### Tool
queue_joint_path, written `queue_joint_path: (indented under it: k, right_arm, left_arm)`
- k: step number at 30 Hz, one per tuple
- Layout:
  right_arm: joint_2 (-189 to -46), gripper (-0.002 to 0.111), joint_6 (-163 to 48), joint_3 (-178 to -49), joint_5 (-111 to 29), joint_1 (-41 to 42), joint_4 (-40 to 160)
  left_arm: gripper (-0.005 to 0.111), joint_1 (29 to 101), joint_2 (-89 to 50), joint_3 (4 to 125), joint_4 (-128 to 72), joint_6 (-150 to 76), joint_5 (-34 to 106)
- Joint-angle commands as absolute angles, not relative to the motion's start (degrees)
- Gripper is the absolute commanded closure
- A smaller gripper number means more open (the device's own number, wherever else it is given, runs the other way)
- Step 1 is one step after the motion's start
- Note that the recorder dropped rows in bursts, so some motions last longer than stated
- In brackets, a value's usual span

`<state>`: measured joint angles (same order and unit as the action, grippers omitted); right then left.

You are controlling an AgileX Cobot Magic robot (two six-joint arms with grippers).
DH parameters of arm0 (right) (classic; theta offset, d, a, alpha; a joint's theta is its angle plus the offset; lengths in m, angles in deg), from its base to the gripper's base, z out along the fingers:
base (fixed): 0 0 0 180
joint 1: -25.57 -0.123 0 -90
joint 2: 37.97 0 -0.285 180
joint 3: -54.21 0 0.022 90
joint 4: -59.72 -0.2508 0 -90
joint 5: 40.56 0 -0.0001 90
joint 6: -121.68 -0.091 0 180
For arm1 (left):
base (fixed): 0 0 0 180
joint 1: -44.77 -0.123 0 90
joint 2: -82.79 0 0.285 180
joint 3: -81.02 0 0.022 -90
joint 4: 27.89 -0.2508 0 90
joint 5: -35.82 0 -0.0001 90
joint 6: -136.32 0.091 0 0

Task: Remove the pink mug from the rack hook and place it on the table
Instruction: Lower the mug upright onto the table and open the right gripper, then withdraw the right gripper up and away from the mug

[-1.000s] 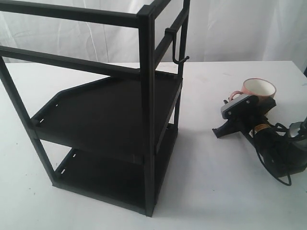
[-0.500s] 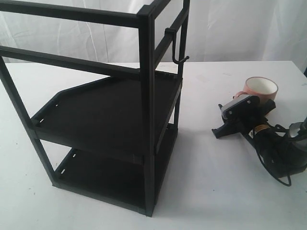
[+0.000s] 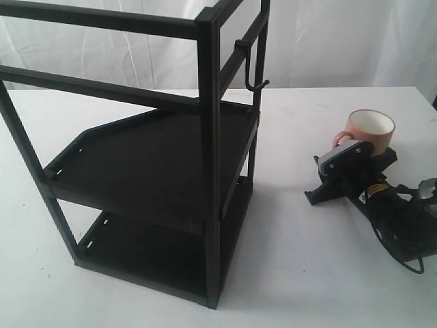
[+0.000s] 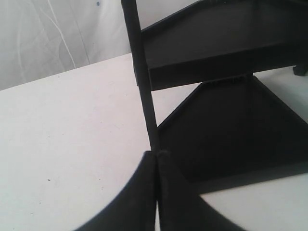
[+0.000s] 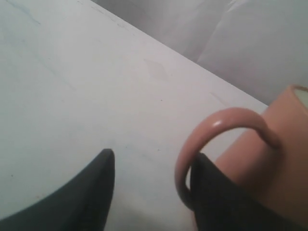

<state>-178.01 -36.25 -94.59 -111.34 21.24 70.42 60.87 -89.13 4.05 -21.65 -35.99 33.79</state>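
Observation:
The pink mug stands upright on the white table at the right, white inside showing. My right gripper sits low beside its handle, open. In the right wrist view the mug is close; one finger pokes into the handle loop and the other finger stands well apart over bare table, the gripper squeezing nothing. The rack hook hangs bare from the rack's top bar. My left gripper is shut and empty, near a rack post; it does not show in the exterior view.
The black two-shelf rack fills the left and middle of the exterior view. A white curtain hangs behind the table. My right arm and its cables lie at the right edge. The lower shelf is close to the left gripper.
The right gripper has drawn back toward the near right, uncovering more of the mug. The mug shifted slightly right at first, then stayed still on the table.

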Motion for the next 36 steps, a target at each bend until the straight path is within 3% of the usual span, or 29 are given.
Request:
queue_joint_path:
  k: [1, 36]
  right_arm:
    - [-176.15, 0.062, -36.04, -92.45, -110.53, 21.58, 70.86]
    - [-157.05, 0.062, -47.04, -72.4, -110.53, 21.58, 68.56]
  left_arm:
    - [0.107, 60.8, -89.43, 3.8, -21.12, -35.97, 34.14]
    - [0.107, 60.8, -89.43, 3.8, -21.12, -35.97, 34.14]
